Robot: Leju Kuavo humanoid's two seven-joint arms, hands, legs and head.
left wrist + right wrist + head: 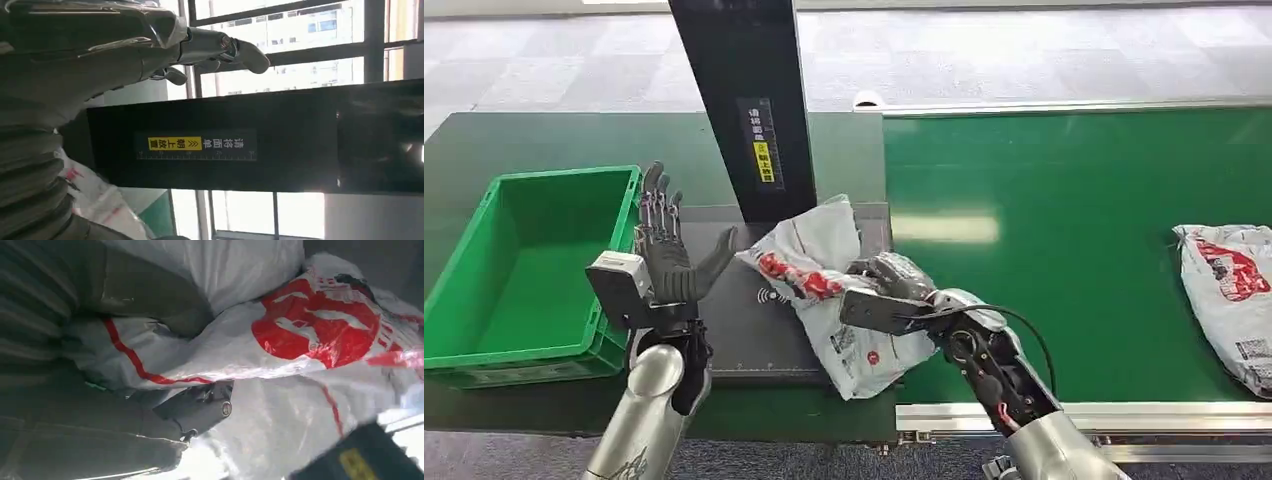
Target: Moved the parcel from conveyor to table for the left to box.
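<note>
1. My right hand (886,278) is clamped on the parcel (824,290), which sags over the scanner plate (744,330) on the worktop (524,140); slack film could slip.
2. My left hand (664,250) waits spread, holding nothing, beside the green crate (484,210); a snag there risks a drop.

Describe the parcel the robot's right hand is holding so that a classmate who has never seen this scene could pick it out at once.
Start at the black upright post between the green crate and the green conveyor belt. At its foot lies a crumpled white parcel with red print, gripped by the right hand. The similar second parcel lies untouched at the belt's far right.
</note>
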